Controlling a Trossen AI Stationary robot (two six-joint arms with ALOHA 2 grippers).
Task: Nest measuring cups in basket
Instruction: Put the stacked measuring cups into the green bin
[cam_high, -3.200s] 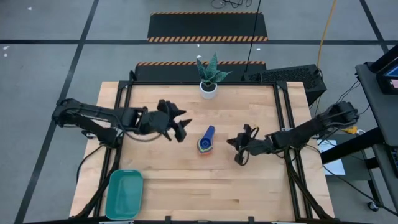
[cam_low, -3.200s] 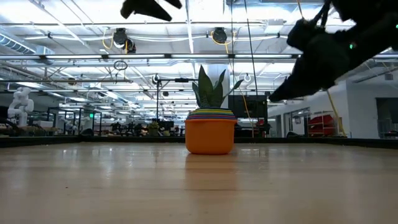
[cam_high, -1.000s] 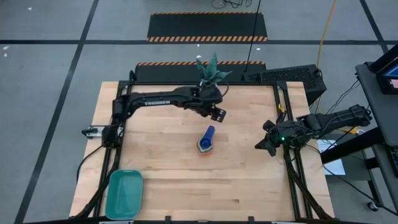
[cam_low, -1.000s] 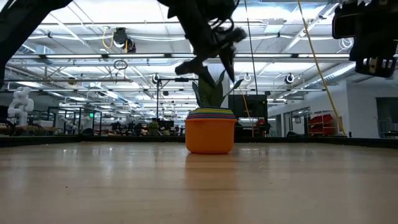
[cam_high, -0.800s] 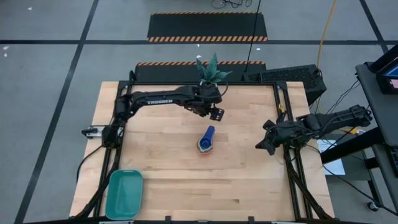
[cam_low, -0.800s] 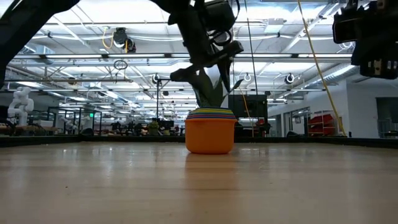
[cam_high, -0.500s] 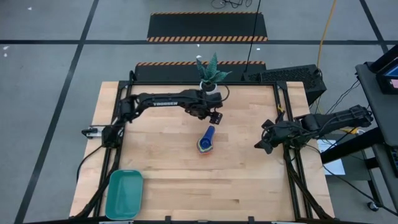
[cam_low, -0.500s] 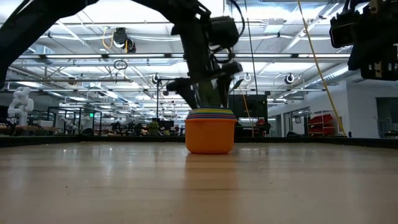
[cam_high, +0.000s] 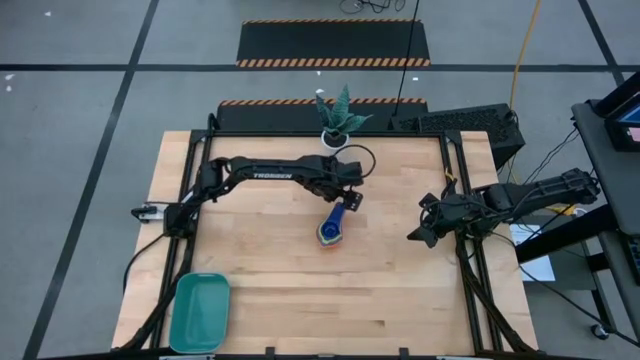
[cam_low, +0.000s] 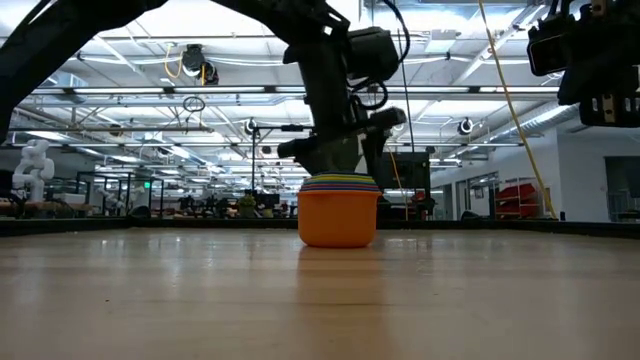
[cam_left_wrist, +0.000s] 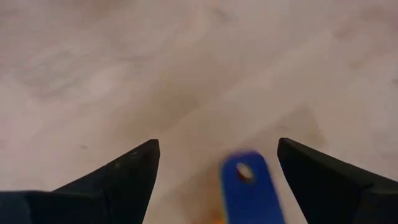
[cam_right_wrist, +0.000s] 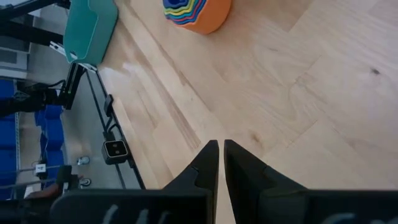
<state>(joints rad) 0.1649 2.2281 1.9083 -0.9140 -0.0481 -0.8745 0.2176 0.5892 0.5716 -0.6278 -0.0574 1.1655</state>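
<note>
Where left hand (cam_high: 350, 199) hovers, measuring cups (cam_high: 329, 231) just below

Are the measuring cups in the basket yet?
No. The nested measuring cups stand mid-table; the basket lies apart at the near-left corner. The left claw hovers open over their handle.

1. A light wooden butcher-block table (cam_high: 260, 270) carries everything.
2. The measuring cups (cam_high: 329, 231), nested into one stack, stand near its middle.
3. A teal basket (cam_high: 199, 311) lies at the front left corner.
4. A potted plant (cam_high: 336, 125) stands at the back edge.
</note>
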